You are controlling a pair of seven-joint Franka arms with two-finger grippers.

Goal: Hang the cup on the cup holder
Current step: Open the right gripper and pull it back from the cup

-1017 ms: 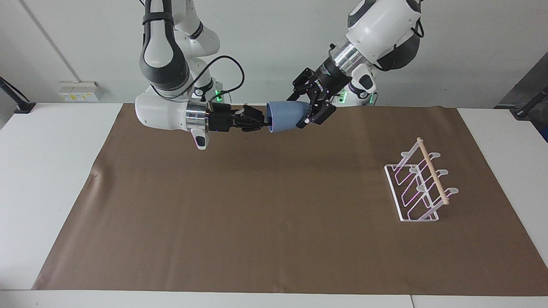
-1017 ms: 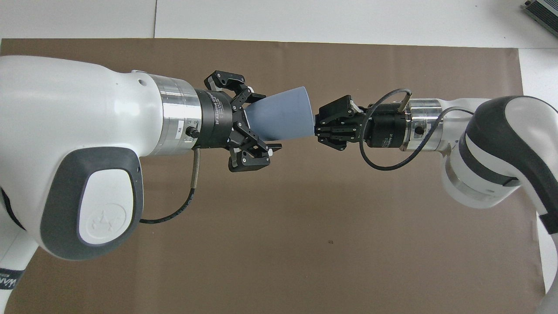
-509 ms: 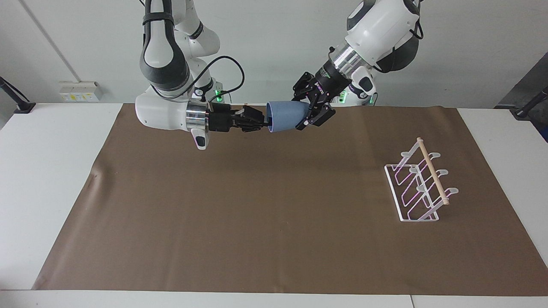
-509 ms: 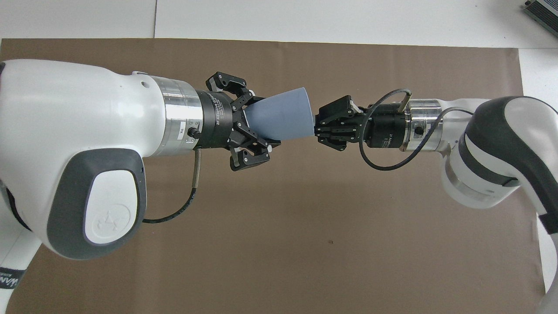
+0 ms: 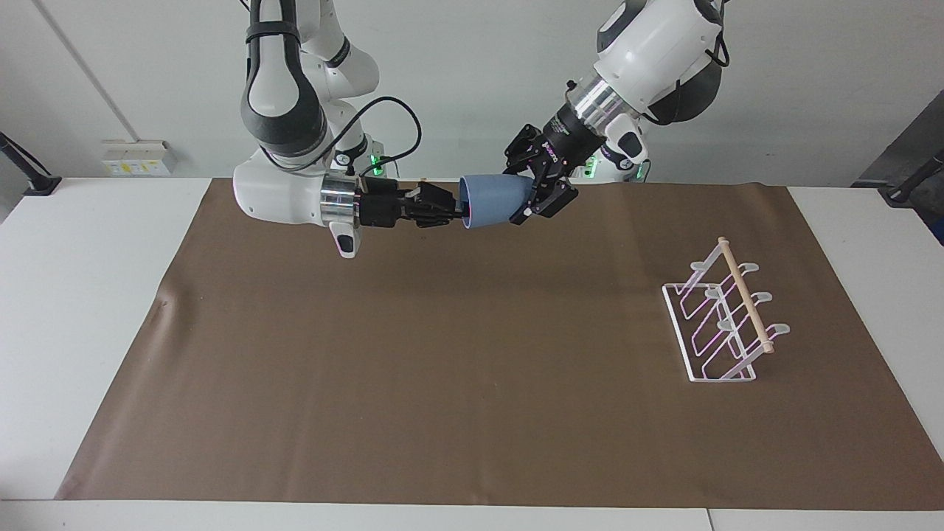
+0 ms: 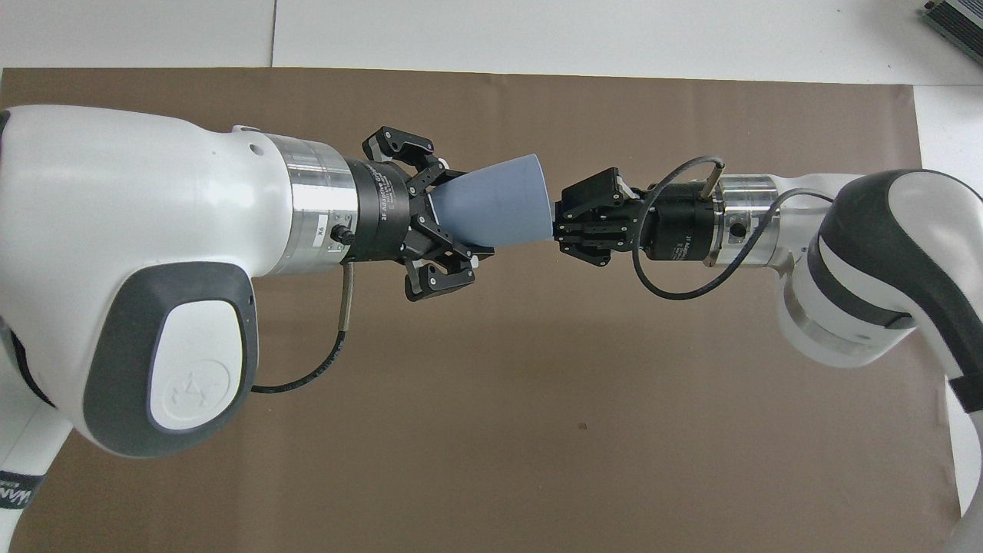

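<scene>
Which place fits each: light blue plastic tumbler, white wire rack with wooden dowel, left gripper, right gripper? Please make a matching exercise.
1 light blue plastic tumbler
2 white wire rack with wooden dowel
3 left gripper
4 right gripper

a at the tumbler's rim
b on the brown mat
c at the tumbler's narrow base
d sideways in the air

Pairs: 1-d, 2-b, 3-c, 4-a

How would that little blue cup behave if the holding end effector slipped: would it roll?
The cup lies sideways in the air, between the left end effector and the right end effector. Tapered and handleless, it would probably roll in a curve. It looks like matte plastic, so likely light and not very slippery.
</scene>
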